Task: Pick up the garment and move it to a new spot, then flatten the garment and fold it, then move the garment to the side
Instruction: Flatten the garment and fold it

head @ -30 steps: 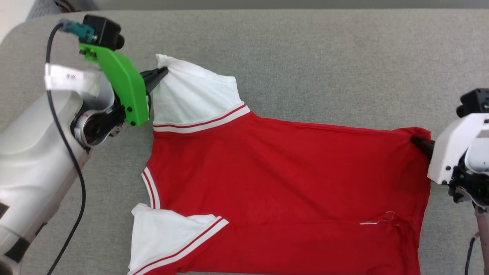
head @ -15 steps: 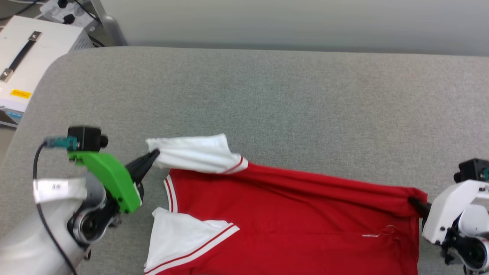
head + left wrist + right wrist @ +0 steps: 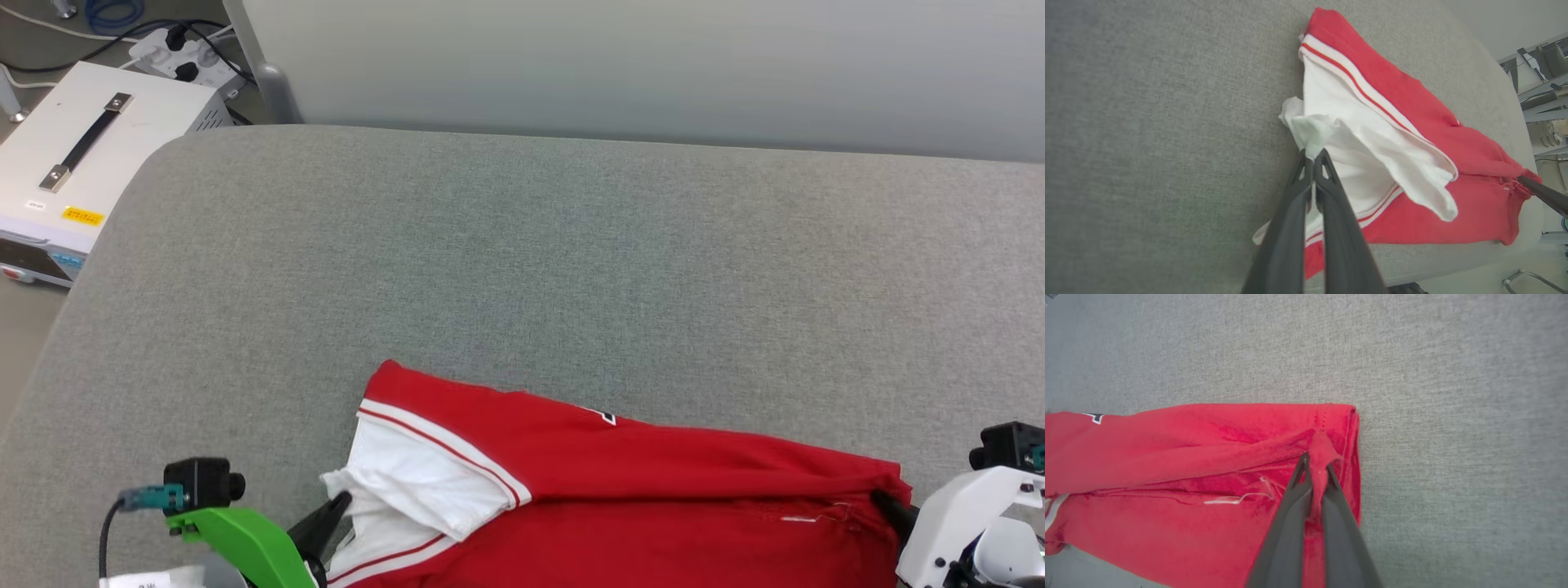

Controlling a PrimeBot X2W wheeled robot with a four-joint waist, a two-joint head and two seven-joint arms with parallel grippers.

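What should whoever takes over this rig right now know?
Left gripper: shut on the garment, at its white sleeve.
Right gripper: shut on the red hem corner.
Garment: near edge of the grey cushion, doubled over lengthwise, sleeve on top.
Under way: first lengthwise fold still being laid; grips not yet released.
Left: release, finish folding, move it aside.

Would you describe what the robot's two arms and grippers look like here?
Both grippers have two long, dark, tapering fingers. The left gripper carries a bright green bracket topped by a black camera with a teal plug. The right gripper has a white bracket and another black camera.
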